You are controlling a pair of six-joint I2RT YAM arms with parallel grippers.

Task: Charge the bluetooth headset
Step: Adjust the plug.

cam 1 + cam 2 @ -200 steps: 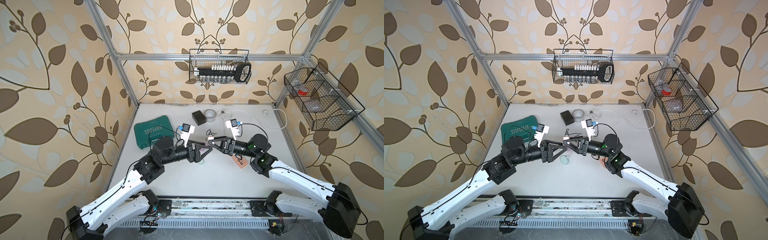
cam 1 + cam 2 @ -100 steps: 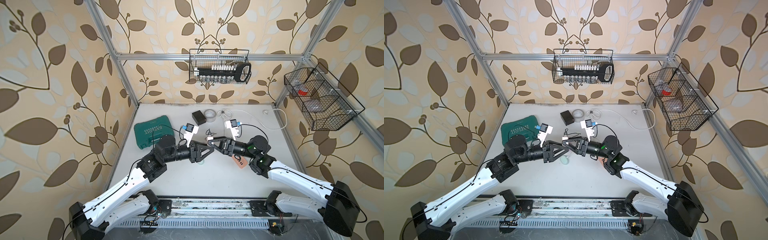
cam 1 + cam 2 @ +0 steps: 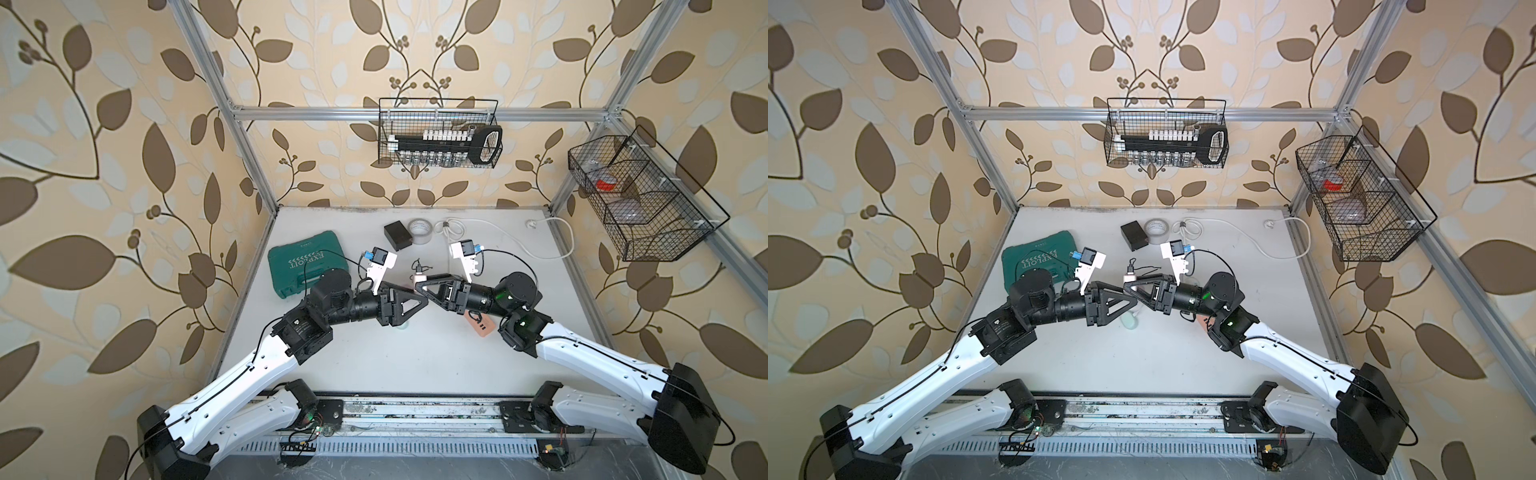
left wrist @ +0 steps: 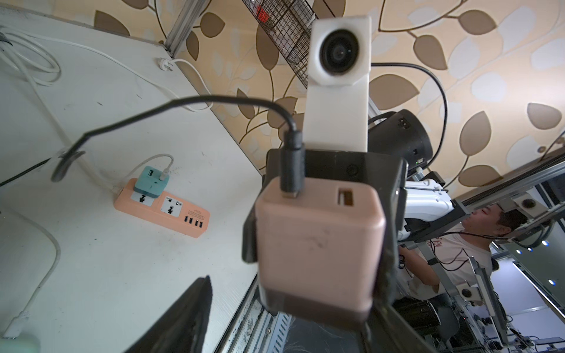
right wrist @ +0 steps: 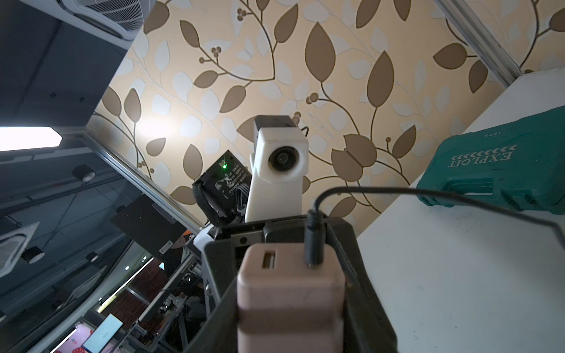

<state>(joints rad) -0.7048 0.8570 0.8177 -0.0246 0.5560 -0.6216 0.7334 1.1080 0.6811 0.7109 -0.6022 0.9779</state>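
Both grippers meet tip to tip above the middle of the table. My right gripper (image 3: pixel 417 286) is shut on a pink USB charger block (image 4: pixel 318 244), seen in both wrist views. A black cable (image 4: pixel 292 159) is plugged into one of the block's two ports, and its free end (image 3: pixel 419 264) dangles loose. My left gripper (image 3: pixel 427 300) is open. One of its fingers (image 4: pixel 189 318) stands well clear of the block. A small mint-green rounded thing (image 3: pixel 1129 322) lies on the table under the left gripper. I cannot tell whether it is the bluetooth headset.
A pink power strip (image 4: pixel 162 211) lies under the right arm, with a teal adapter (image 4: pixel 152 183) and white cable plugged in. A green tool case (image 3: pixel 305 262) sits at the left. A black box (image 3: pixel 399 235), a tape roll (image 3: pixel 419 228) and a coiled white cord (image 3: pixel 453 227) are at the back.
My left gripper has barely moved. The right gripper has kept hold of the pink block and barely moved.
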